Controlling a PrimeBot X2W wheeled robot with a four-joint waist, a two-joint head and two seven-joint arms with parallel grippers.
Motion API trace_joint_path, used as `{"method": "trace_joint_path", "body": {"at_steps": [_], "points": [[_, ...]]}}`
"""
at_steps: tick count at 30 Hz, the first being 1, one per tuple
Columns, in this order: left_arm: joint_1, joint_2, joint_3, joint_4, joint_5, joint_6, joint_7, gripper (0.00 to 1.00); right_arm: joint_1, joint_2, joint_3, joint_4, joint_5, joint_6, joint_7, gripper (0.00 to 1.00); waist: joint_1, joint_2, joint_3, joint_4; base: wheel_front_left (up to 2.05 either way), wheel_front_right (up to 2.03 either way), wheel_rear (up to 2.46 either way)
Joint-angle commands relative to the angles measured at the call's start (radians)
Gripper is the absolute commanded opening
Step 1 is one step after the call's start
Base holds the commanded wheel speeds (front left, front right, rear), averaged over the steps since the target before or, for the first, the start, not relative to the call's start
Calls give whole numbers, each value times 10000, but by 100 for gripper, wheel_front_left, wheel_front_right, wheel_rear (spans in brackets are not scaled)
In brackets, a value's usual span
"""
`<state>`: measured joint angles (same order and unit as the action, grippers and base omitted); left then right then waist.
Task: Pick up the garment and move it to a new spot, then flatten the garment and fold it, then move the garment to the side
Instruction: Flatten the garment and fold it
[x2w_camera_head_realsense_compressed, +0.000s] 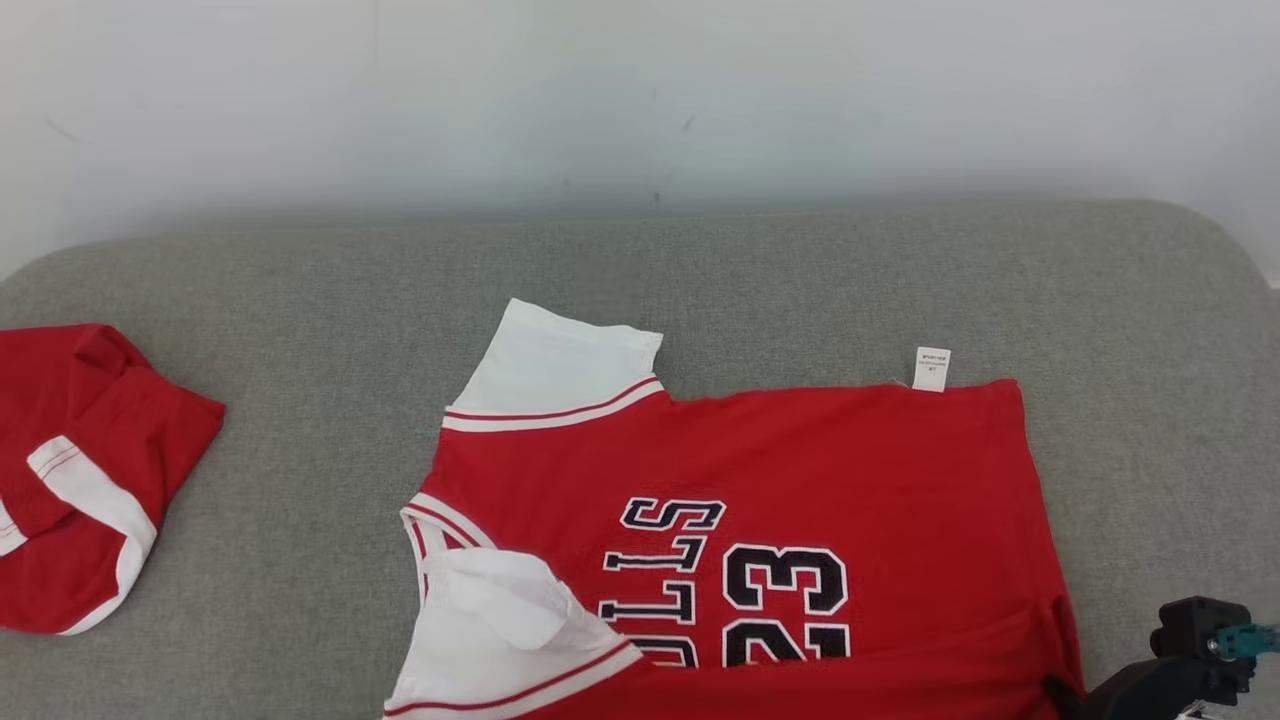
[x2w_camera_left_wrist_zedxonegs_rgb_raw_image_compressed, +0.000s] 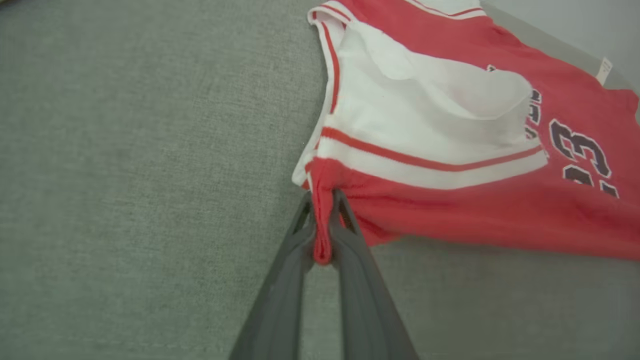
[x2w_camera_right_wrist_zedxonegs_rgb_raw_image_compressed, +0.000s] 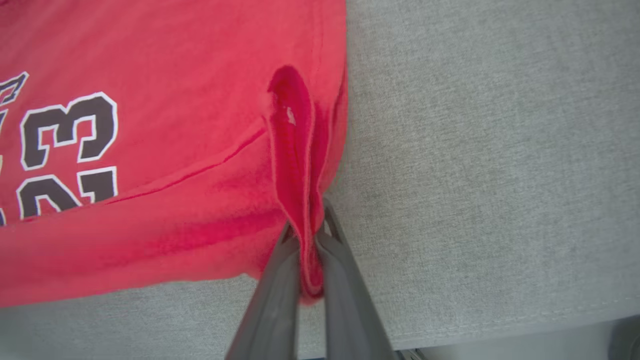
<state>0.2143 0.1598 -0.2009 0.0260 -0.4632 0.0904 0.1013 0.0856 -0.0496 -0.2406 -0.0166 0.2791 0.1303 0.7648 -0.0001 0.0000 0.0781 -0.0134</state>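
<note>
Left claw: the left claw (x2w_camera_left_wrist_zedxonegs_rgb_raw_image_compressed: 324, 198) is clenching a bunched corner of the garment (x2w_camera_left_wrist_zedxonegs_rgb_raw_image_compressed: 475, 215), just below the white sleeve (x2w_camera_left_wrist_zedxonegs_rgb_raw_image_compressed: 430, 115).
Right claw: the right claw (x2w_camera_right_wrist_zedxonegs_rgb_raw_image_compressed: 307, 220) is pinching a raised red fold at the garment's hem corner, fingers pressed together on the cloth.
Garment position: it is lying spread across the middle and right of the surface (x2w_camera_head_realsense_compressed: 300, 300), lettering and "23" facing up, its near edge bunching toward both claws.
Edges: the hem side is running straight, with a small white label (x2w_camera_head_realsense_compressed: 932, 368) sticking out at the far edge. The surface's front edge is showing just behind the right claw.
Open room: bare grey is stretching left of the garment, beyond it toward the wall (x2w_camera_head_realsense_compressed: 640, 100), and in a strip to its right.
Neighbour: a second red garment (x2w_camera_head_realsense_compressed: 80, 470) is sitting crumpled at the far left, well apart.
Textures: soft knit jersey with white striped trim, lying on coarse woven grey upholstery with rounded corners.
</note>
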Motion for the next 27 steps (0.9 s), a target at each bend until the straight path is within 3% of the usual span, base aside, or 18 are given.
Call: {"method": "trace_joint_path", "body": {"at_steps": [1,2,11,16,22,27], "points": [[63,48,22,54,86,21,-38,84,102,-12,-21,28,39,5,-49,53,1,0,-13,8,0,0,0],[10,18,33,212,62,-12,-153,100,112,-17,-12,131,-3,5,-151,100,1,0,-26,16,0,0,0],[-455,-94,369,1580,-41,-324,-1840,100,259,-15,-75,289,-108,5,-747,100,1,0,-221,18,0,0,0],[-886,195,690,1810,356,-361,-3196,100,-22,-10,-335,-15,-240,5,-2584,100,1,0,-428,-82,0,0,0],[-1734,428,492,2031,794,-641,-3469,100,-405,-10,-134,300,-396,5,-3811,100,1,0,-605,-216,0,0,0],[-3366,471,-49,2436,1067,-969,-2783,100,-1241,-6,317,575,-821,5,-4050,100,1,0,-337,-458,0,0,0]]}}
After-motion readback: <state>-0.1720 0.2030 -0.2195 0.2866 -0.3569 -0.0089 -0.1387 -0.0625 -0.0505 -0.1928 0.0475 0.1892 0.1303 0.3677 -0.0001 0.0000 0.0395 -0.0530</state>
